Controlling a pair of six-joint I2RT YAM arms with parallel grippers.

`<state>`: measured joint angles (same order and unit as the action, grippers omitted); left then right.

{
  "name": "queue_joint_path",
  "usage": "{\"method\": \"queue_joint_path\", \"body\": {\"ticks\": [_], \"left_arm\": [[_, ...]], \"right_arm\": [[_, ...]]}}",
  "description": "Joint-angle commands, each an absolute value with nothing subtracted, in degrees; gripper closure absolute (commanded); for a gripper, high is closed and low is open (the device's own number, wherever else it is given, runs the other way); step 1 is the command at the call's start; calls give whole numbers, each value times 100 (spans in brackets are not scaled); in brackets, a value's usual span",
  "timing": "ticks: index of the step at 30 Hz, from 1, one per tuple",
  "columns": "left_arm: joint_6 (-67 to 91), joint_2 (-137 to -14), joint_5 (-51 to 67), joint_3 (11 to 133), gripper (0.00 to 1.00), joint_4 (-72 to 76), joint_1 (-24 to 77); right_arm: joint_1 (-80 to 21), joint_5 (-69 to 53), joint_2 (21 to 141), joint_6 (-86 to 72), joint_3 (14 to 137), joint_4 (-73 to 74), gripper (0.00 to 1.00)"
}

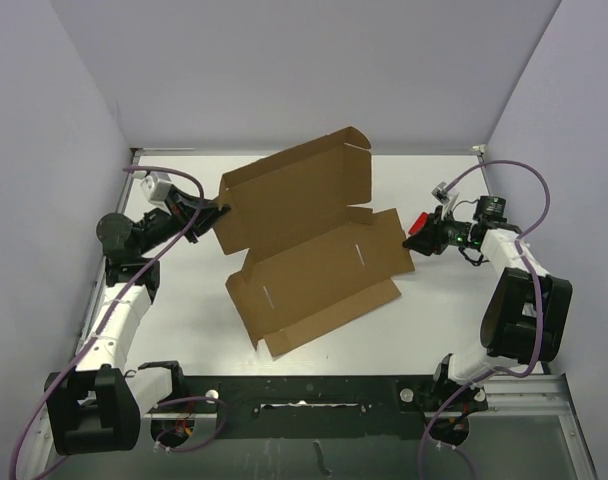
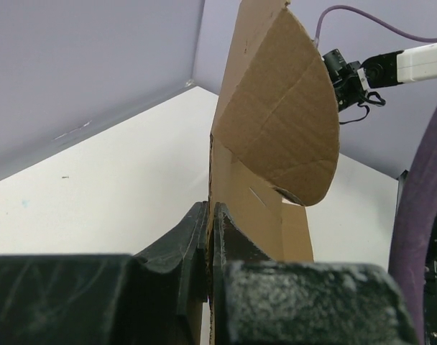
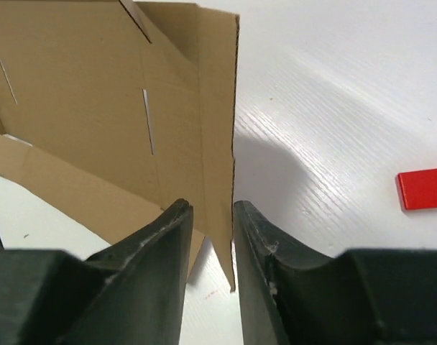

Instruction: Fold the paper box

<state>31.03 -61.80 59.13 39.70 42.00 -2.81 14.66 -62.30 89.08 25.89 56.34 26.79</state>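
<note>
Brown corrugated cardboard, the paper box (image 1: 314, 250), is pinched tight at one edge by the left gripper (image 2: 210, 215) — its opposite edge is straddled by the slightly parted right gripper (image 3: 211, 208).

The paper box (image 1: 304, 240) is matt corrugated cardboard; the table (image 1: 199, 325) smooth, slightly glossy.

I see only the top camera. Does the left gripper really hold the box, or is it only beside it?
Observer: It holds it. In the left wrist view, the left gripper is shut on an edge of the box.
Operator: And the right one, please?
Observer: In its own wrist view, the right gripper has its jaws apart. A corner of the box shows in the gap, apparently not pinched.
</note>
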Motion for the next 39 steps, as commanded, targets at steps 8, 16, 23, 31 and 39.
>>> {"method": "queue_joint_path", "body": {"ticks": [8,16,23,31,39], "left_arm": [[2817,-5841,5652,4339,100,4543,-172],[2610,-5699,5758,4396,100,4606,-11],[2382,-5508,5606,4464,100,4299,223],[2440,-5294,5494,4323,100,4167,246],[2536,-5204,5085,4218,100,4052,276]], "right_arm": [[1488,-6813,7781,3398,5994,3013,28],[1287,-8128,7994,7706,6117,5311,2],[786,-7237,8170,6384,6491,3675,2],[415,-6717,8015,4595,6056,1763,25],[78,-7376,7624,5095,5565,2348,65]]}}
